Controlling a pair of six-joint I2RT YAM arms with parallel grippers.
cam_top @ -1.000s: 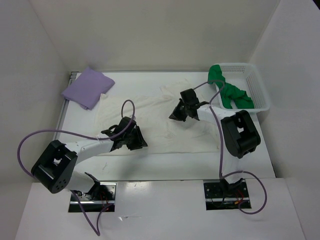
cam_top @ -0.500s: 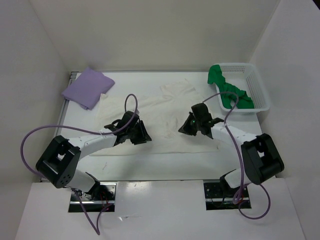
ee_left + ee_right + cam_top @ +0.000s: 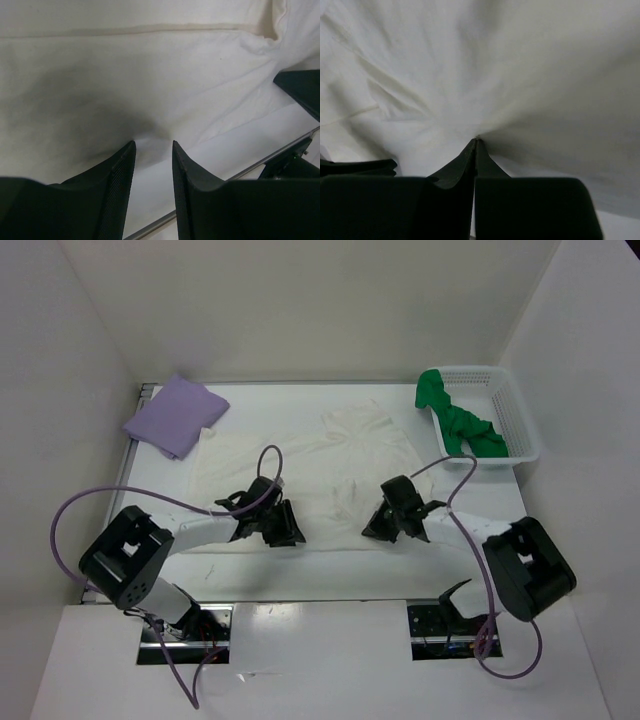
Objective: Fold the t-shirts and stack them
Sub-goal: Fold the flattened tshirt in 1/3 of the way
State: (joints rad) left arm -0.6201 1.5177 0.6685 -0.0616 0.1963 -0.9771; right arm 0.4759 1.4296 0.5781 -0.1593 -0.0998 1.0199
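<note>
The white t-shirt (image 3: 330,465) lies spread across the middle of the table. My left gripper (image 3: 290,527) sits low at its near hem. In the left wrist view the gripper (image 3: 152,146) is open, fingertips (image 3: 129,150) just touching the edge of the white cloth (image 3: 150,75). My right gripper (image 3: 377,527) is at the near hem further right. In the right wrist view it (image 3: 476,140) is shut on the white cloth (image 3: 520,65), and creases fan out from its tip. The lavender t-shirt (image 3: 175,415) lies folded at the back left. The green t-shirt (image 3: 455,422) hangs crumpled in the basket.
A white mesh basket (image 3: 518,415) stands at the back right corner. White walls close in the table on three sides. The table's metal front edge (image 3: 280,152) runs just below both grippers. Purple cables loop over each arm.
My right gripper has come from the middle of the white shirt down to its near hem. My left gripper has slid a little nearer and to the right.
</note>
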